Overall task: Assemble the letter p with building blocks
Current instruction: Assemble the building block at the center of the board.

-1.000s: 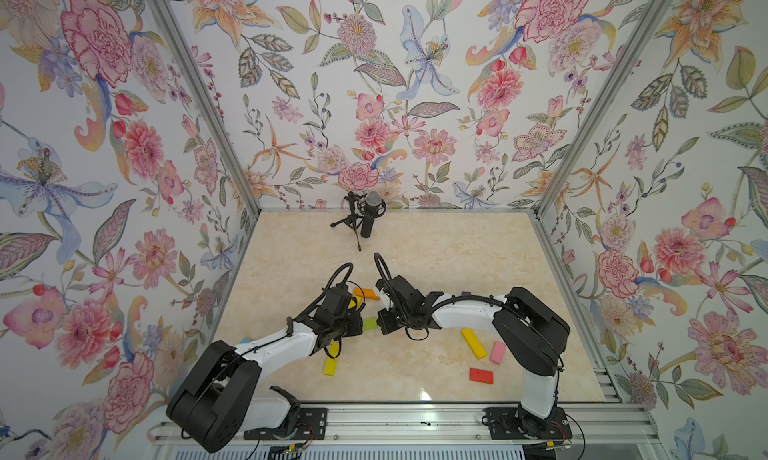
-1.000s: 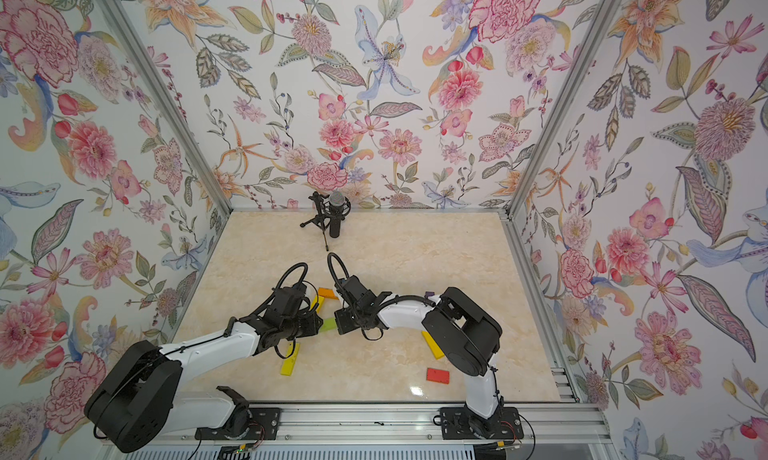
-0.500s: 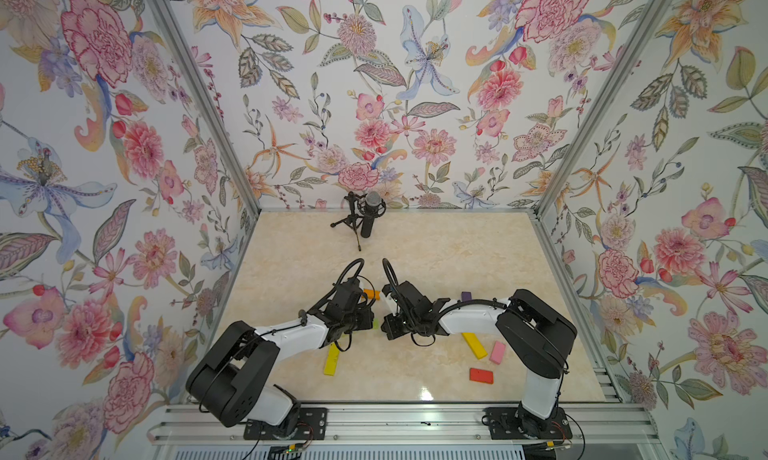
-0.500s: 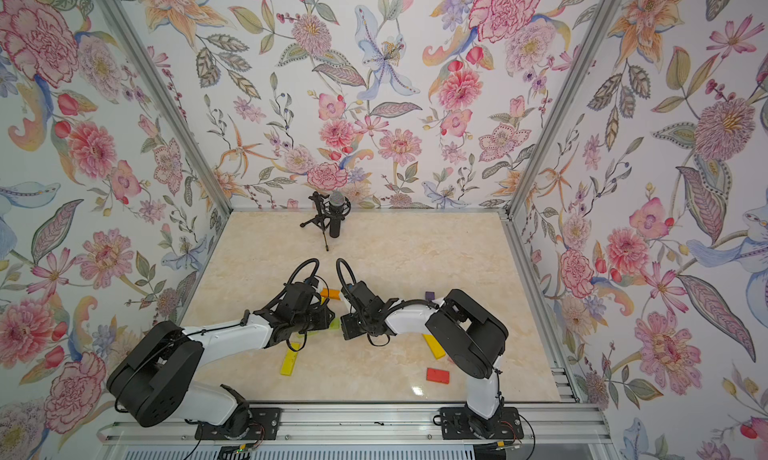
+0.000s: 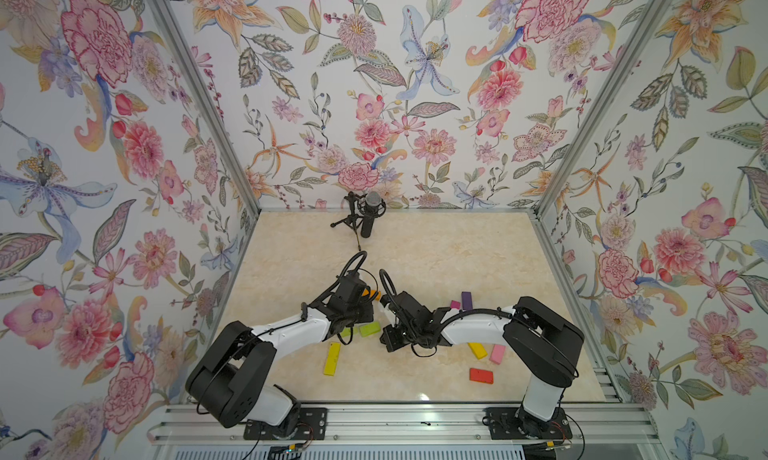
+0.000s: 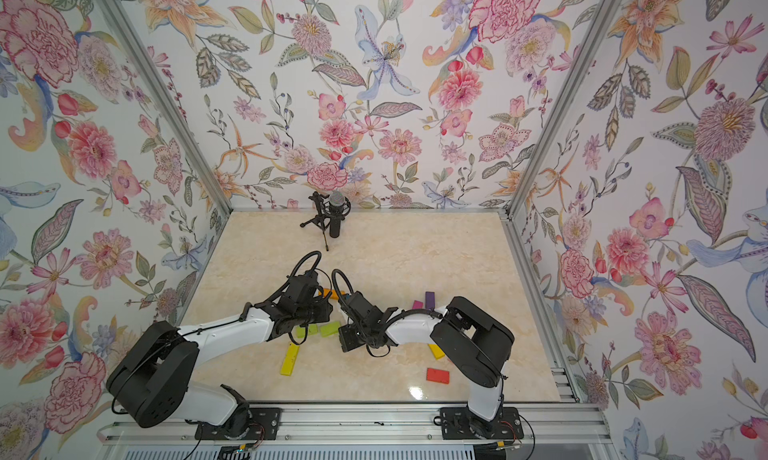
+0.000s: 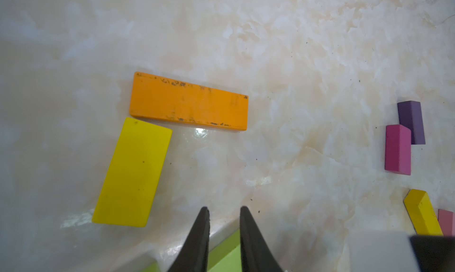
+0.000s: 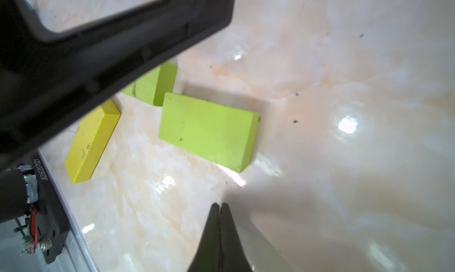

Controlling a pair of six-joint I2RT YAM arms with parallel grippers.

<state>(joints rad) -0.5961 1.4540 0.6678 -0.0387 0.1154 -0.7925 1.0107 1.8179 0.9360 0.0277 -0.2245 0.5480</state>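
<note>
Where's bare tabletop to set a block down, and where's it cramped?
Free: far half, between mic and purple block; front strip between long yellow bar and red block. Crowded: centre, where left end effector and right end effector hang by the lime blocks.

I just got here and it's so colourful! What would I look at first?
The flowery walls wrap all round the table. Two black-and-white arms, left arm and right arm, meet mid-table, with a yellow block and a red block lying nearer the front. A microphone stands at the back.
</note>
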